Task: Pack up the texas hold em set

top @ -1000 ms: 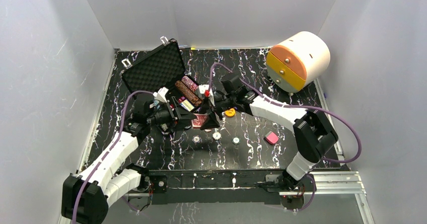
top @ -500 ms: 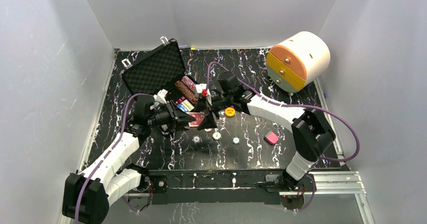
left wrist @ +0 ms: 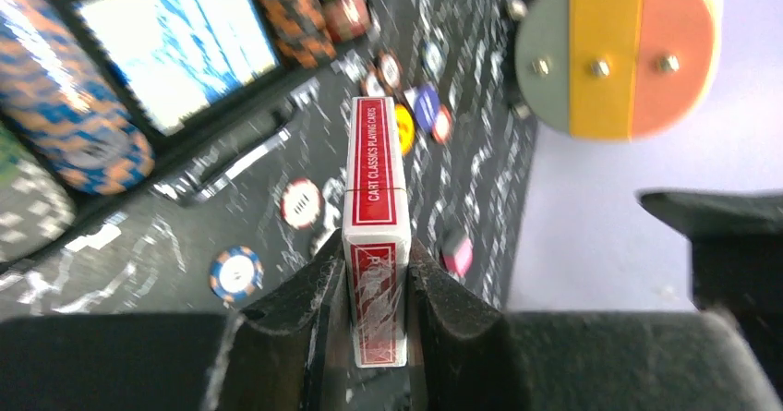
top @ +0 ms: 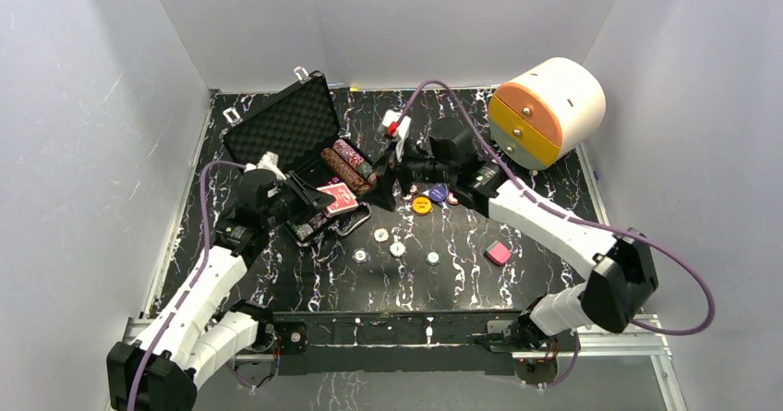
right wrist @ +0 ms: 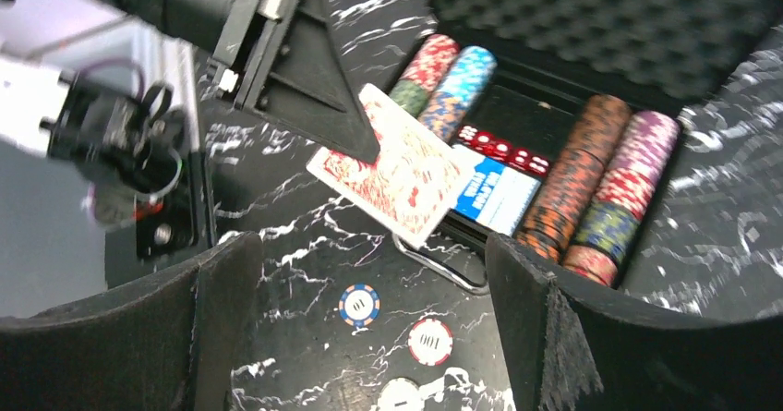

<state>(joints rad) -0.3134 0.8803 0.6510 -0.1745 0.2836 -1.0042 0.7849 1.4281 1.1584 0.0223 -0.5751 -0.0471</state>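
Two arms: both stretch over the table (top: 480,282) to the open case (top: 282,126), one from each side.
Left end effector (left wrist: 374,286): clamped on the red-backed card deck (left wrist: 374,166), which is held in the air, broad face up.
Deck place: at the case's front rim, near the chip rows (right wrist: 577,180).
Right end effector (right wrist: 369,328): fingers wide apart, nothing between them, pointing at the deck, with loose chips (right wrist: 358,305) below.
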